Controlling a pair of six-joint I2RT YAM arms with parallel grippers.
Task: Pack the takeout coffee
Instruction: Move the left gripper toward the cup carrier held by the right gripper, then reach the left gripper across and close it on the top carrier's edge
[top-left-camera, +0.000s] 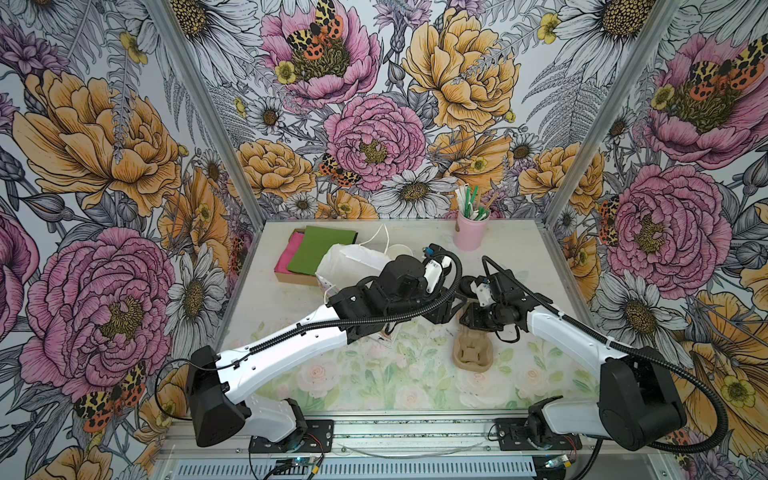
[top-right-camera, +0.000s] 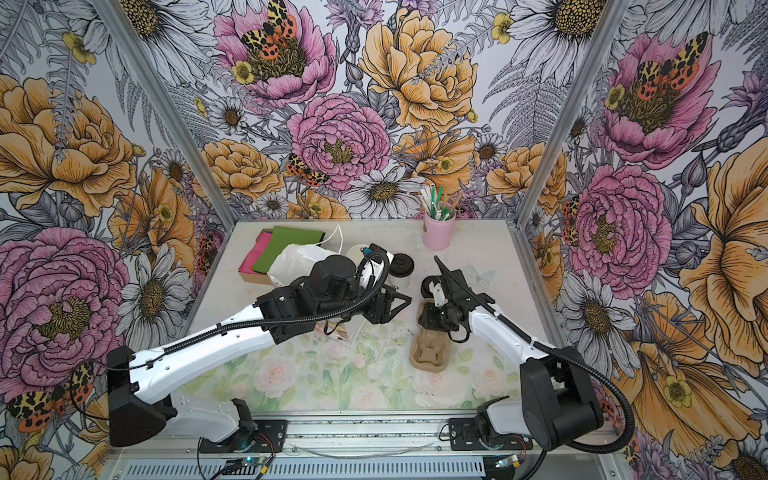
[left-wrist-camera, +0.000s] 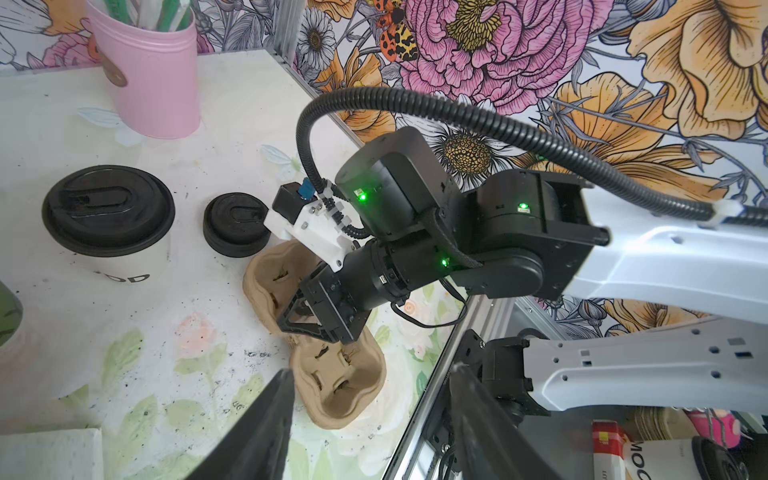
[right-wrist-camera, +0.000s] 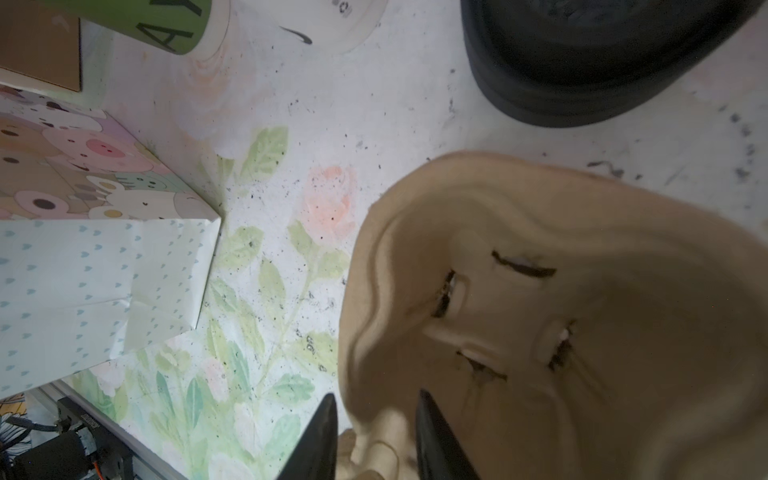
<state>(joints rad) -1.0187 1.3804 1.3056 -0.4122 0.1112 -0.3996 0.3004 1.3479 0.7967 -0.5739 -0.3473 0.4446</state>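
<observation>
The takeout coffee (left-wrist-camera: 108, 216), a small white paper cup under a glossy round black plastic sip lid, stood upright on the speckled, flower-printed bench (left-wrist-camera: 50, 137). It was near a low stack of loose black lids (left-wrist-camera: 237, 226) and touched neither hand. The left hand (left-wrist-camera: 372, 370) hung above the bench with its dark, tapering fingers spread wide and nothing between them; the cup stood near it, toward the back of the bench. The right hand (right-wrist-camera: 376, 415) was at the tan moulded-pulp two-cup carrier (right-wrist-camera: 540, 291), which lay just beside the lids. Its fingers were parted, one outside the fibrous rim and one inside a well, and whether they pressed the pulp could not be told. Only part of the cup's dark lettering was legible. In a top view the left arm left little more than the lid showing. In the right wrist view the lids were blurred and cut off by the frame.
</observation>
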